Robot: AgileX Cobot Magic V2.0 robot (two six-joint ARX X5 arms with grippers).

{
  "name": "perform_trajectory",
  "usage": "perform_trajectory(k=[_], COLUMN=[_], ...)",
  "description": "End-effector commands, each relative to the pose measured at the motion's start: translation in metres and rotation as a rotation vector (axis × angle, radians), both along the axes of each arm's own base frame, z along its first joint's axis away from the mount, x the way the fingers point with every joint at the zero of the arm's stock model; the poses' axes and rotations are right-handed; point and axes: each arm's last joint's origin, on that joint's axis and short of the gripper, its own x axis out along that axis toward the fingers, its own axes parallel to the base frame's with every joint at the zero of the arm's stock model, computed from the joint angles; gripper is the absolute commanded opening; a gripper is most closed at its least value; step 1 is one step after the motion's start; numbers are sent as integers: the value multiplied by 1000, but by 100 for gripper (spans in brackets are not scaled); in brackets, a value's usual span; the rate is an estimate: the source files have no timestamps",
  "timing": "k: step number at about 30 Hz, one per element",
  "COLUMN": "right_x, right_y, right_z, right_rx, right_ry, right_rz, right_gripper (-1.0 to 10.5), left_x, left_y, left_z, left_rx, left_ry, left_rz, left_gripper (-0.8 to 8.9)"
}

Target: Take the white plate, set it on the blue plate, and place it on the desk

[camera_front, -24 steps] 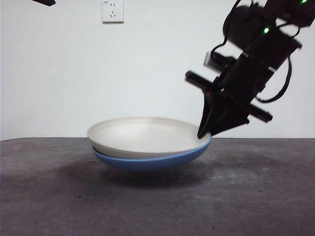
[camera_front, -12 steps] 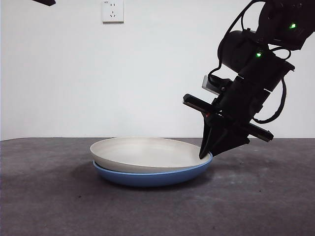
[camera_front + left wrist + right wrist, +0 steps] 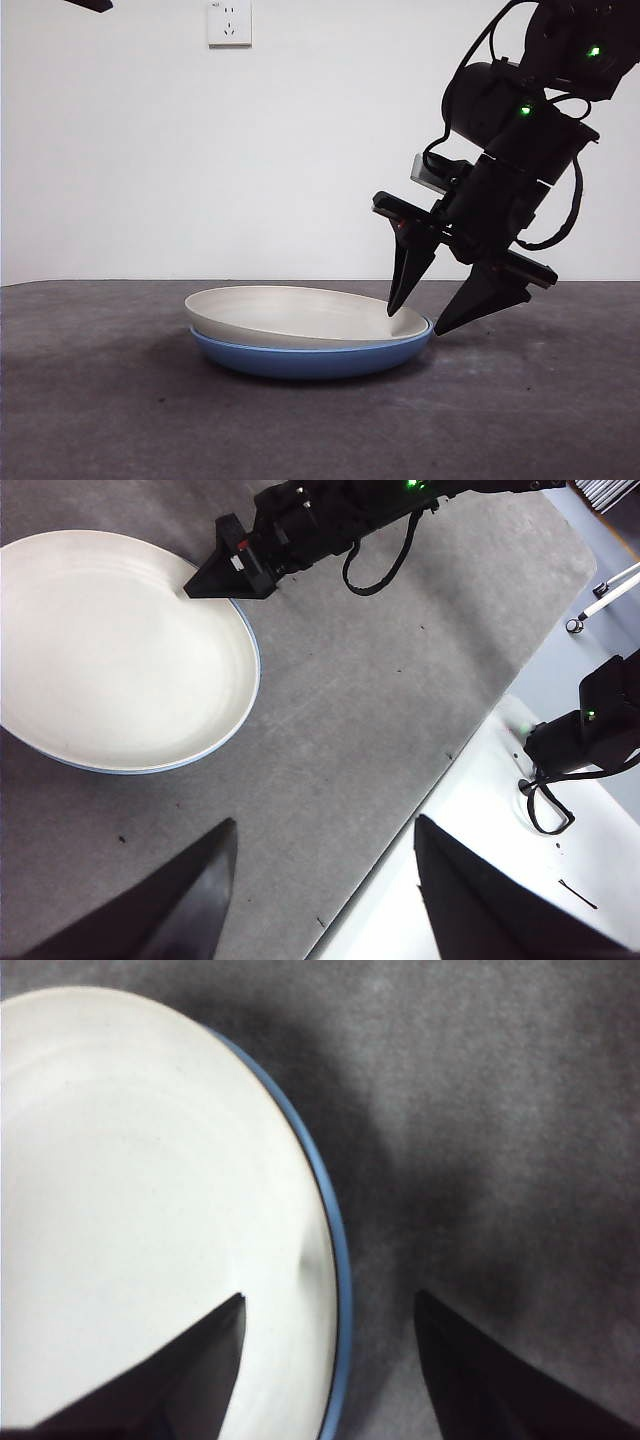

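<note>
Between the spread jaws of the right gripper [image 3: 432, 318] sits the stacked plates' rim: one jaw over the white plate [image 3: 300, 312], the other outside, just above the desk [image 3: 100, 400]. Jaws wide apart, gripping nothing. White plate nests in the blue plate [image 3: 300, 360], both on desk. Left gripper [image 3: 320, 880] high & well apart, jaws apart, empty.

Wide, shallow cream plate [image 3: 300, 312] nested in the glossy blue plate [image 3: 310, 358], both resting on the rough dark grey tabletop [image 3: 120, 420]. Right hand [image 3: 432, 322] straddles their right rim, one jaw inside the cream plate, one outside.
</note>
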Motion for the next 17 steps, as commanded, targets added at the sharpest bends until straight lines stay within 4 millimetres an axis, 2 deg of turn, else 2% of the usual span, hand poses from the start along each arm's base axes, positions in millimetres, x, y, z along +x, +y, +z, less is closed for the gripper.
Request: perform_trajectory(k=[1, 5, 9, 17], right_x=[2, -7, -23, -75], right_y=[2, -2, -10, -29], right_z=[15, 38, 67, 120], right_rx=[19, 3, -24, -41], right_ry=[-46, -113, -174, -237], right_rz=[-2, 4, 40, 143], right_gripper=[278, 278, 278, 278], left_x=[1, 1, 1, 1], left_y=[-1, -1, -1, -1], left_z=[3, 3, 3, 3], left_rx=[-8, -8, -8, -8], left_ry=[-20, -20, -20, -21], left_rz=[-14, -14, -14, -14], left_gripper=[280, 280, 280, 280])
